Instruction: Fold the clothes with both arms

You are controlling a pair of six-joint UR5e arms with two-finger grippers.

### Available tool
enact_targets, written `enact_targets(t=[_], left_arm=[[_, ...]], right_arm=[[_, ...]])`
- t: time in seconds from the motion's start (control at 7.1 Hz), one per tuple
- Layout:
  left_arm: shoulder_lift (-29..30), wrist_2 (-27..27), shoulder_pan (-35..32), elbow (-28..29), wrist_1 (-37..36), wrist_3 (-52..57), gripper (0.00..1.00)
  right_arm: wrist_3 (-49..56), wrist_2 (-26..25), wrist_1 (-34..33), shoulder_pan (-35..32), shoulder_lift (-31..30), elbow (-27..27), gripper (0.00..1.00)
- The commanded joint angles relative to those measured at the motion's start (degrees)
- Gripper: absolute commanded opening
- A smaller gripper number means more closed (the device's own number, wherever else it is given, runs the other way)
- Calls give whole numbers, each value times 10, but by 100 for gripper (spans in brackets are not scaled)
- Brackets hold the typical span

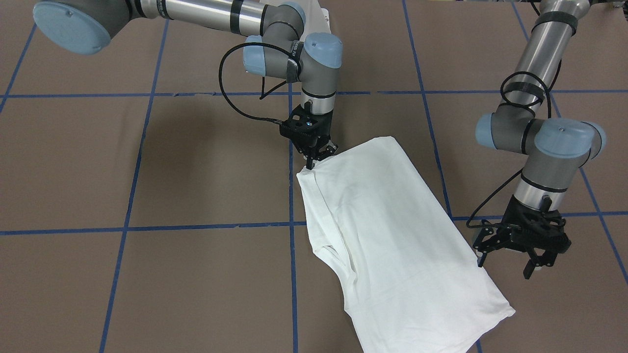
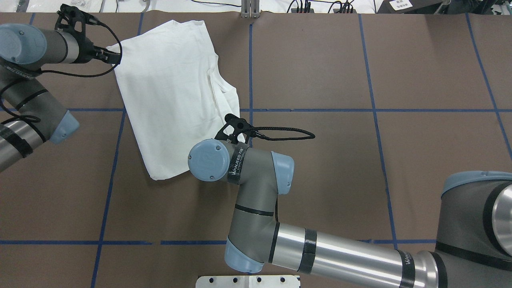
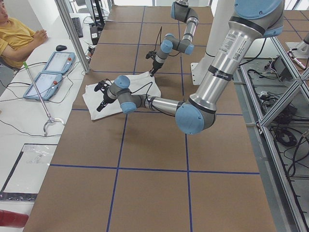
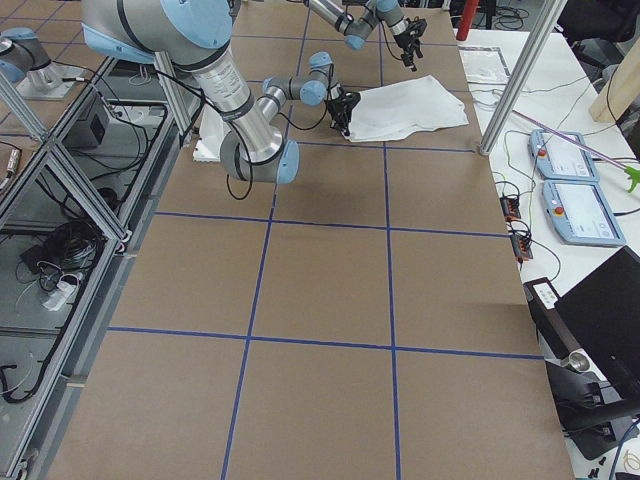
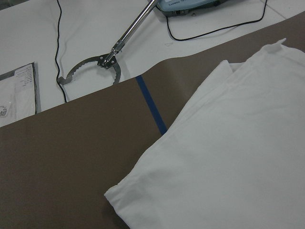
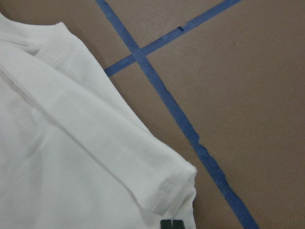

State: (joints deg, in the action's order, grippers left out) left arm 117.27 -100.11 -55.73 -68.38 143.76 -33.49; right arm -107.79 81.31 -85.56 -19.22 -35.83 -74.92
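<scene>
T-shirt lies folded; right claw pinches its corner, left claw spread open

The right arm and left arm are built alike: polished silver tubes ringed with black bands, dark grey joint housings and round light-blue caps. Above the right pincer, one cap shows small screws and a raised emblem, and the strap beside it bears white lettering. A braided black cable loops out just behind this pincer. The left pincer is black, with webbed linkage fingers.
</scene>
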Motion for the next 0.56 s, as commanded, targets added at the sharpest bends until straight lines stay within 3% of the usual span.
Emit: enact_targets(t=[0.0,0.14,0.42], left_arm=[[0,0,0,-1,1,0,100],[0,-1,0,-1,0,0,100],[0,-1,0,-1,1,0,100]], right_arm=[[39,6,0,-20,-11,-17,0],[66,21,0,-38,-38,-44,0],[122,36,0,-55,-174,-197,0]])
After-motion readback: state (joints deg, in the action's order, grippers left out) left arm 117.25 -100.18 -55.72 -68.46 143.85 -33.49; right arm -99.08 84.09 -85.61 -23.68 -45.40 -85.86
